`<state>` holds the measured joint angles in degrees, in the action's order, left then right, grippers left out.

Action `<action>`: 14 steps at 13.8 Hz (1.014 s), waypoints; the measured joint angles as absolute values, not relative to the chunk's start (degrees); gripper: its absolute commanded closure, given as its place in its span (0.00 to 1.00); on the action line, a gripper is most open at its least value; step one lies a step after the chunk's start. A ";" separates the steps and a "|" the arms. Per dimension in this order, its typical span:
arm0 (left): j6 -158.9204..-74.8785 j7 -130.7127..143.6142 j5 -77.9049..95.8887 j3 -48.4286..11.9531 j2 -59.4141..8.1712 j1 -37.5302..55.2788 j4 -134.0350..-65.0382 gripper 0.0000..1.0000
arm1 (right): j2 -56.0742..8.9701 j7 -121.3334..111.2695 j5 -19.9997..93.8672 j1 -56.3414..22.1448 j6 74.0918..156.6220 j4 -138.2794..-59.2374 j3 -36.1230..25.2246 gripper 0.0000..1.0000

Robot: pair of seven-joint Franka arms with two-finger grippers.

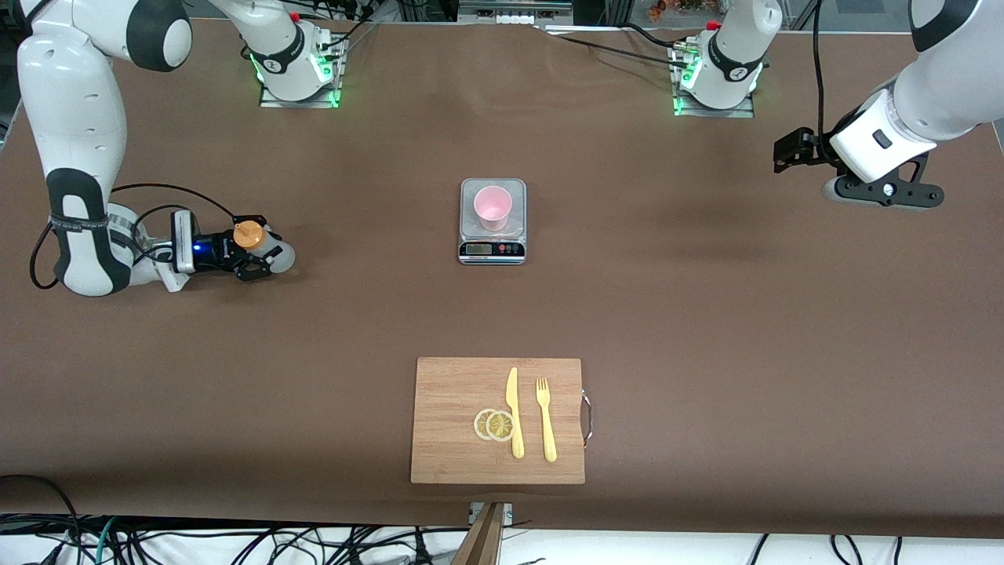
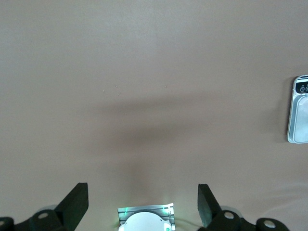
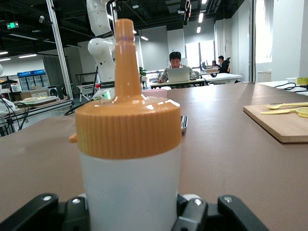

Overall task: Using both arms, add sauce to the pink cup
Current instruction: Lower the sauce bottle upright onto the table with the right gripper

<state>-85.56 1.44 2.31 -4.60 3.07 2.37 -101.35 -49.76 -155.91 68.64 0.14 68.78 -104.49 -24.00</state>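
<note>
Right pincer (image 1: 252, 253) sits low at the right arm's end of the table (image 1: 706, 314), fingers around the sauce bottle (image 1: 263, 245), which stands upright on the table; grip looks loose, whether it is truly clamped I cannot tell. Right wrist view shows the orange cap (image 3: 126, 120) and nozzle dead centre between the fingers, so alignment is good. Left pincer (image 2: 143, 204) hangs up in the air over bare table at the left arm's end, fingers spread wide, holding nothing, waiting. Pink cup (image 1: 492, 207) stands upright on the grey kitchen scale (image 1: 492, 249) at mid table, well apart from both pincers. Step in hand, as I judge it: let go of the bottle, leave it standing on the table, back the opening fingers away. Path between bottle and cup looks free. Wooden cutting board (image 1: 455, 455) with lemon slices (image 1: 494, 424), plastic knife (image 1: 514, 412) and plastic fork (image 1: 546, 420) lies nearer the front camera, out of the way. Risk: tipping the bottle while letting go, or nudging the light cup off the scale.
</note>
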 measured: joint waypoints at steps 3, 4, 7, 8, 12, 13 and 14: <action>-85.56 1.44 2.31 -4.61 3.07 2.37 -101.35 0.00 | -49.76 -155.91 68.72 0.27 68.90 -103.97 -24.00 0.00; -85.56 1.44 2.31 -4.61 3.07 2.37 -101.35 0.00 | -49.76 -155.91 68.74 0.29 68.90 -103.94 -24.00 0.00; -85.56 1.44 2.31 -4.61 3.07 2.37 -101.35 0.00 | -49.77 -155.85 68.92 0.42 68.90 -103.31 -24.00 0.00; -85.56 1.44 2.31 -4.61 3.07 2.37 -101.35 0.00 | -49.77 -155.57 68.96 0.45 68.90 -102.53 -24.00 0.00; -85.56 1.54 2.31 -4.69 3.07 2.37 -101.35 0.00 | -49.74 -153.53 69.00 0.47 68.70 -98.94 -24.00 0.00; -85.29 1.54 2.31 -5.03 3.07 2.38 -101.35 0.00 | -49.72 -152.42 69.05 0.48 68.62 -97.90 -24.00 0.00; -84.48 1.54 2.41 -5.62 3.07 2.39 -101.34 0.00 | -49.67 -150.81 69.32 0.48 68.55 -96.72 -24.00 0.00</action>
